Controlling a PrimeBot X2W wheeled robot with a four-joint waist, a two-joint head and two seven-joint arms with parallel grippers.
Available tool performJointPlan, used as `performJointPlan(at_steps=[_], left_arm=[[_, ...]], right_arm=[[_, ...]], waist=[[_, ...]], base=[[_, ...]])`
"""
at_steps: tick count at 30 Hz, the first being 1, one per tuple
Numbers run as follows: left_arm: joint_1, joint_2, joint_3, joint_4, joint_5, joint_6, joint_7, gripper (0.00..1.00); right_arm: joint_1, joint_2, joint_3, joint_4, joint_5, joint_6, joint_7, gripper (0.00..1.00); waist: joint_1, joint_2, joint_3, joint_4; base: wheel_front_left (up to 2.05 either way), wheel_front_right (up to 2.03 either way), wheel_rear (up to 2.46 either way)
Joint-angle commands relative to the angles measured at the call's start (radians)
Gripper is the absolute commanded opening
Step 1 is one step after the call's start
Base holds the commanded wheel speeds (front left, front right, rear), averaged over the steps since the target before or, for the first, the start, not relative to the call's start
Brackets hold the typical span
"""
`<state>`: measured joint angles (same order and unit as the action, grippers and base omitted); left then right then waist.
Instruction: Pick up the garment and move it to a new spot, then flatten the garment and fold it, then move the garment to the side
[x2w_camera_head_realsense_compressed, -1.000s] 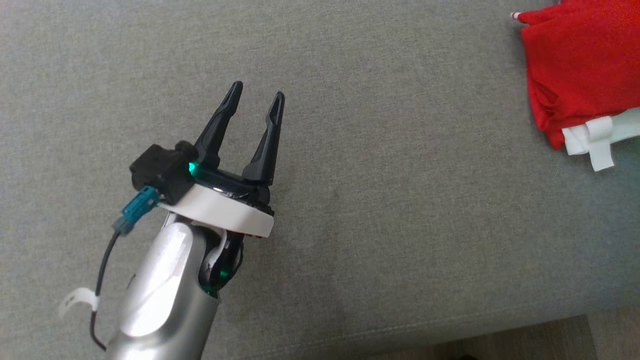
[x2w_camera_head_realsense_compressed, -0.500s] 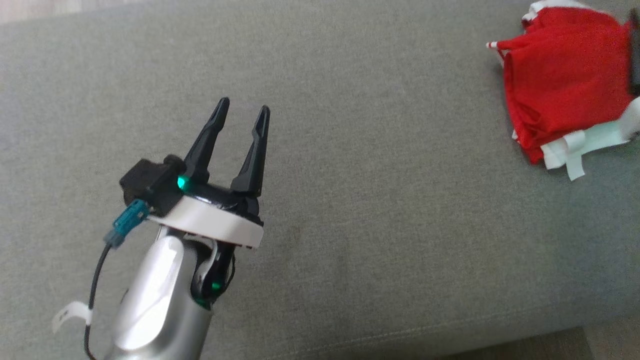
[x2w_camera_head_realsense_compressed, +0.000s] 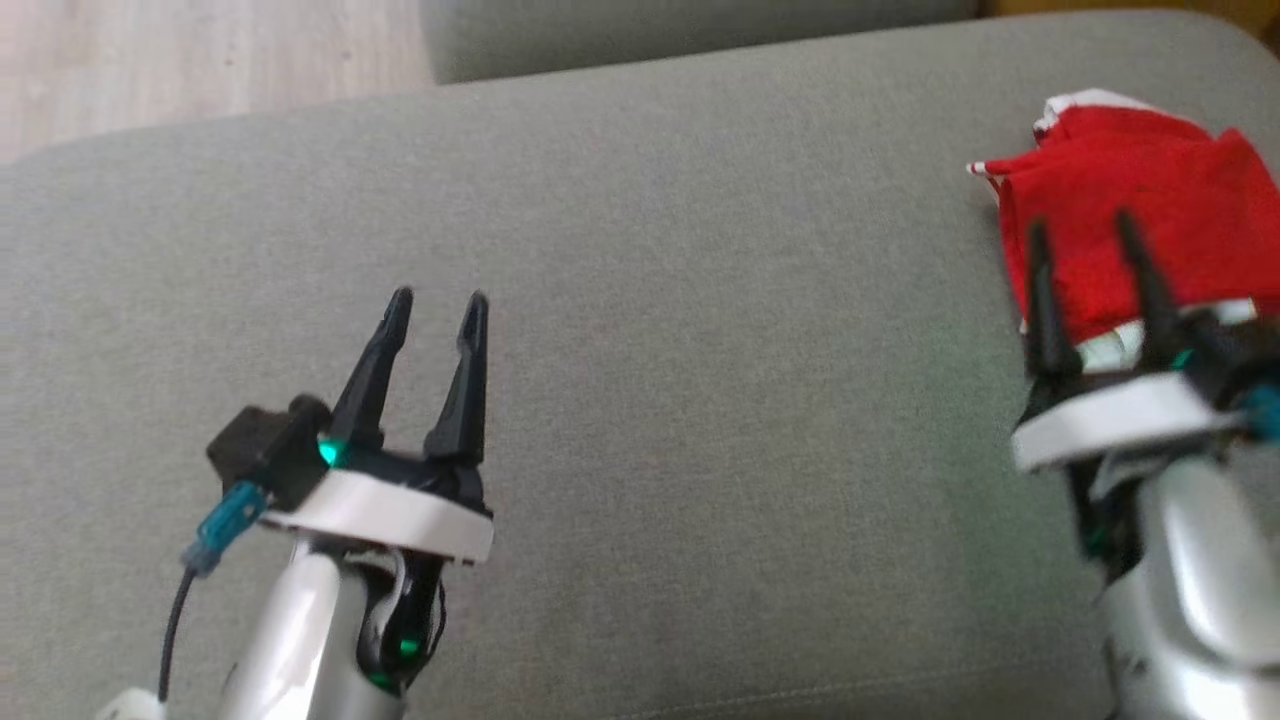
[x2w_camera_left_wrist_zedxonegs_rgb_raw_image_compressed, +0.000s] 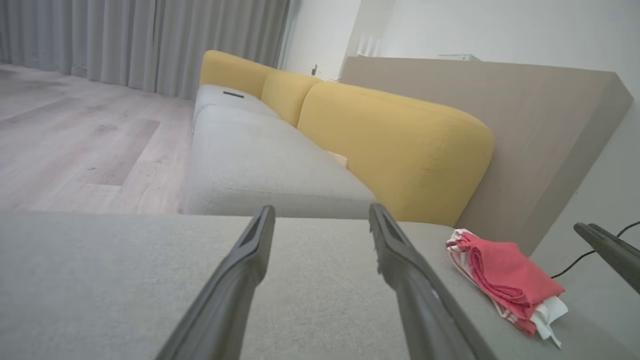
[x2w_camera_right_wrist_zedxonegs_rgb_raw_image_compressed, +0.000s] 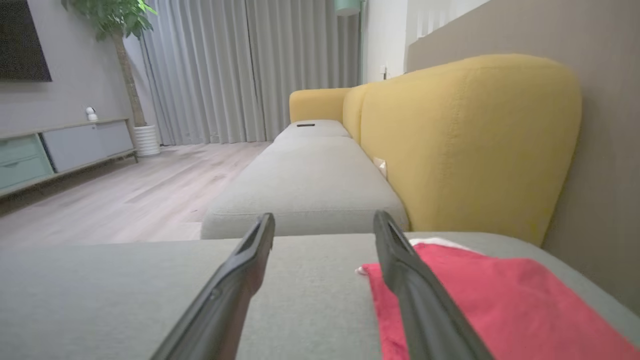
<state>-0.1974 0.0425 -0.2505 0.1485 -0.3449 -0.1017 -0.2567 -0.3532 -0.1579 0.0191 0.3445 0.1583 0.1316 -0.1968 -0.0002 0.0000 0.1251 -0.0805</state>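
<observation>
Your folded red garment (x2w_camera_head_realsense_compressed: 1130, 200) is lying on the grey cushion (x2w_camera_head_realsense_compressed: 700, 350), just ahead of your right gripper (x2w_camera_head_realsense_compressed: 1082, 225), whose jaws are standing parted and gripping nothing. Your left gripper (x2w_camera_head_realsense_compressed: 438, 300) is hovering well apart from it, jaws likewise parted and empty.

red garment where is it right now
In the head view the red garment lies at the right end of the grey sofa seat, right in front of the right claw and far from the left claw.
</observation>
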Motion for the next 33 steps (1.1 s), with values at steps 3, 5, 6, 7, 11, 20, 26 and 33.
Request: performJointPlan(at_steps=[3, 5, 6, 7, 11, 20, 26, 33], left_arm=[[0.016, 0.008, 0.048, -0.035, -0.006, 0.009, -0.005, 1.0], [0.038, 0.008, 0.053, -0.031, -0.007, 0.012, -0.005, 1.0], [0.049, 0.008, 0.054, -0.029, -0.006, 0.013, -0.005, 1.0], [0.049, 0.008, 0.054, -0.029, -0.006, 0.013, -0.005, 1.0], [0.084, 0.008, 0.058, -0.028, -0.008, 0.022, -0.005, 1.0], [0.108, 0.008, 0.062, -0.025, -0.005, 0.049, -0.005, 1.0], [0.114, 0.008, 0.074, -0.026, 0.008, 0.072, -0.005, 1.0], [0.114, 0.008, 0.078, -0.025, 0.028, 0.089, -0.005, 1.0]], right_arm=[[0.067, 0.063, -0.009, -0.051, -0.01, -0.001, -0.03, 1.0], [0.102, 0.083, -0.018, -0.053, -0.014, -0.001, -0.04, 1.0], [0.117, 0.09, -0.018, -0.053, -0.019, -0.001, -0.044, 1.0], [0.117, 0.09, -0.018, -0.053, -0.019, -0.001, -0.044, 1.0], [0.162, 0.104, -0.018, -0.053, -0.02, -0.001, -0.055, 1.0], [0.195, 0.107, 0.006, -0.057, -0.012, -0.001, -0.063, 1.0], [0.196, 0.107, 0.012, -0.06, -0.003, -0.001, -0.064, 1.0], [0.195, 0.108, 0.015, -0.068, 0.006, -0.001, -0.065, 1.0]], waist=[[0.0002, 0.0, -0.039, 0.023], [0.0002, 0.0, -0.051, 0.028], [0.0002, 0.0, -0.058, 0.03], [0.0002, 0.0, -0.058, 0.03], [0.0002, 0.0, -0.077, 0.036], [0.0002, 0.0, -0.093, 0.048], [0.0002, 0.0, -0.098, 0.049], [0.0002, 0.0, -0.097, 0.046]], base=[[0.0, 0.0, 0.0], [0.0, 0.0, 0.0], [0.0, 0.0, 0.0], [0.0, 0.0, 0.0], [0.0, 0.0, 0.0], [0.0, 0.0, 0.0], [0.0, 0.0, 0.0], [0.0, 0.0, 0.0]])
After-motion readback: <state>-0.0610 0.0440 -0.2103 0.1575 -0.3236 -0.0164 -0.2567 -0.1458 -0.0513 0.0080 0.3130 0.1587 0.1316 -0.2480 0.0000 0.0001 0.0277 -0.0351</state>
